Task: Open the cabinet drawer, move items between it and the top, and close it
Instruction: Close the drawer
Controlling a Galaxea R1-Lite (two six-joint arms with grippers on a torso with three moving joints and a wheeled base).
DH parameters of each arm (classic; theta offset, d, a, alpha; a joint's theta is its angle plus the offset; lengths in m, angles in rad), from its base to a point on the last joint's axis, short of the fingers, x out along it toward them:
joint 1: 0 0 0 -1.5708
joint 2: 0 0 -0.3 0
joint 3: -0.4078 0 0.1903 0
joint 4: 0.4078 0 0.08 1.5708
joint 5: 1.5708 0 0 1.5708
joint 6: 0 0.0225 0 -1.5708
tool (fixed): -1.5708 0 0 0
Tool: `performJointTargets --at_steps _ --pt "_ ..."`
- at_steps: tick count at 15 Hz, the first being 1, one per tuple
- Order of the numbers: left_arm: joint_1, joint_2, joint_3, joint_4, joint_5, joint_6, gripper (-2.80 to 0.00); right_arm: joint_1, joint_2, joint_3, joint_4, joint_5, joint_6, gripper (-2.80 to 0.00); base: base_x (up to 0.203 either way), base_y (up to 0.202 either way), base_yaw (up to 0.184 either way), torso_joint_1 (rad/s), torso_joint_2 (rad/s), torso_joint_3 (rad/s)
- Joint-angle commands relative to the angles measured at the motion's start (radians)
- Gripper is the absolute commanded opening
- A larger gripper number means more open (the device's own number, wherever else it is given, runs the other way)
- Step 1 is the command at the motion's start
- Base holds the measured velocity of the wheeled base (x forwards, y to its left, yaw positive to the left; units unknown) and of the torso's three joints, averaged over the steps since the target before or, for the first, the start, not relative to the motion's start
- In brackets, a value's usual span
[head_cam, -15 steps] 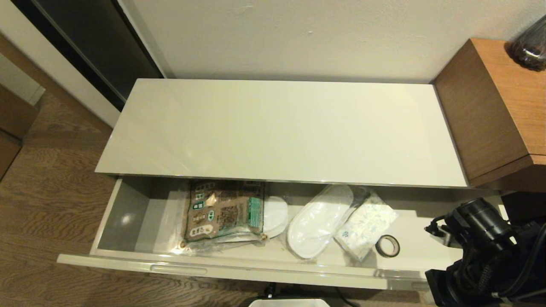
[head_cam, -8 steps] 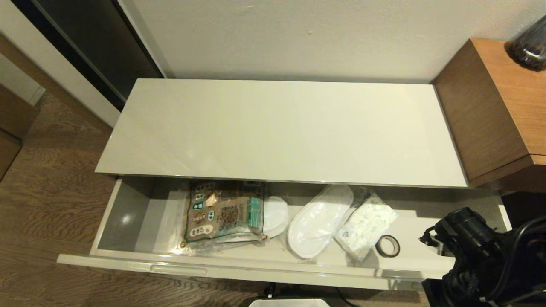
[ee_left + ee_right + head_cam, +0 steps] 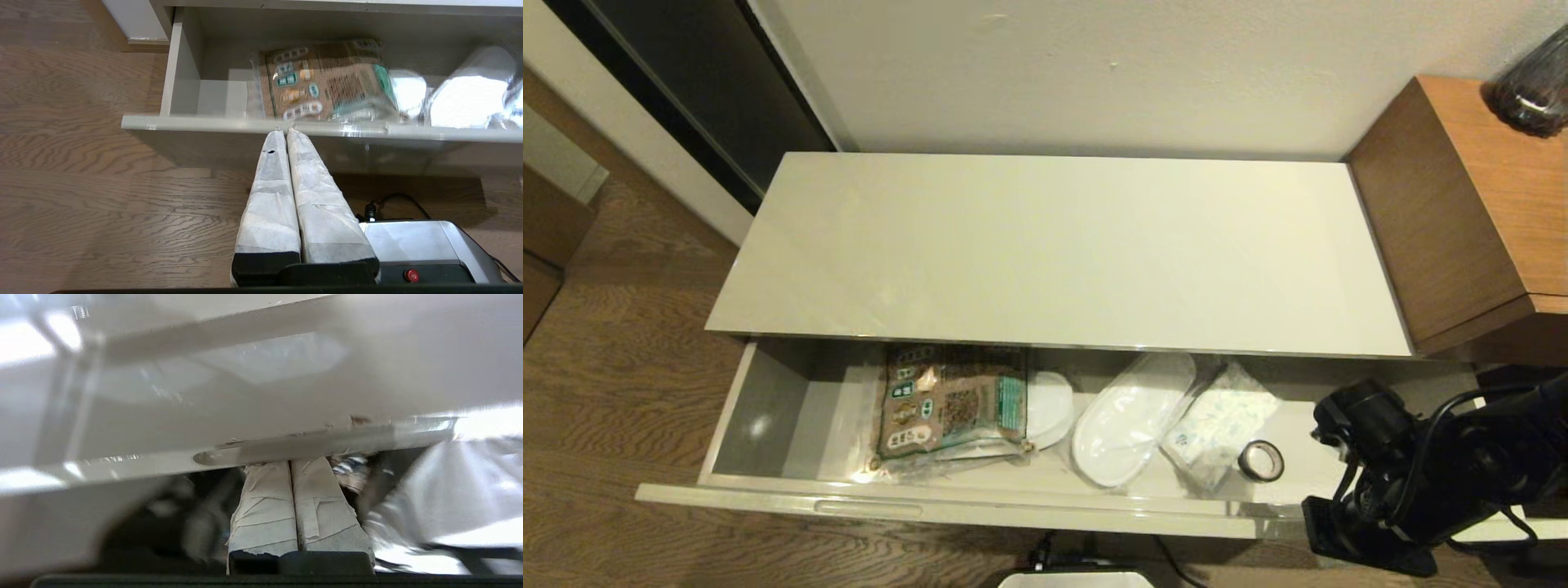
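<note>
Cabinet drawer (image 3: 768, 408) is pulled open, slipper (image 3: 1127, 420) and tissue pack (image 3: 1217, 425) still lie inside, top (image 3: 1054, 245) bare; right pincer (image 3: 291, 465), clamped empty, is apparently tucked under the drawer's near-right front; closing remains.

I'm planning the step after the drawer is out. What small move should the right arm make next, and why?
Probably push the drawer front inward with the right gripper still shut. The drawer is open, the top bears nothing, and the fingers are shut at the front edge, holding nothing.
</note>
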Motion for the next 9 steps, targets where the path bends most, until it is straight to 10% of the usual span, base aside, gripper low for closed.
performJointTargets --at_steps 1,9 --pt "0.000 0.002 0.000 -0.001 0.000 0.000 -2.80 -0.004 0.030 -0.067 -0.025 -0.029 0.073 -2.80 0.000 0.000 0.000 0.000 0.00 0.000" --pt "0.000 0.002 0.000 -0.001 0.000 0.000 -2.80 -0.011 -0.006 -0.516 0.255 -0.146 0.297 -2.80 0.000 0.000 0.000 0.000 0.00 0.000"
